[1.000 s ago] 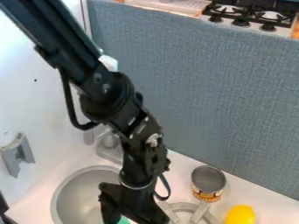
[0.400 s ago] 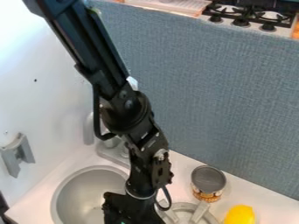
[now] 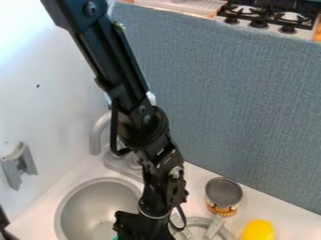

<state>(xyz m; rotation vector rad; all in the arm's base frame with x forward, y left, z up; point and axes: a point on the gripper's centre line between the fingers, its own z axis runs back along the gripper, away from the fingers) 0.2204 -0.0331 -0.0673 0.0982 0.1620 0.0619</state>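
Note:
The gripper [image 3: 145, 227] hangs at the bottom edge, between the round grey sink basin [image 3: 67, 208] on its left and a grey metal pan or burner-like ring [image 3: 199, 221] on its right. Its lower end is cut off by the view's edge. A sliver of something green [image 3: 115, 237] shows beside it at the bottom; whether it is held cannot be told. To the right stand an open metal can [image 3: 222, 199] with an orange-brown label and a yellow rounded thing [image 3: 257, 230], both apart from the gripper.
A grey faucet [image 3: 98, 133] rises behind the sink, partly behind the arm. A blue-grey fabric panel [image 3: 232, 103] borders the white counter [image 3: 272, 206] at the back. A grey bracket [image 3: 19, 165] is on the white left wall, and a black-grated stove [image 3: 270, 16] lies beyond the panel.
The arm has shifted to the right and lower in the view, uncovering more of the basin and faucet. Less of the gripper and of the green thing shows. The can and yellow thing have stayed put.

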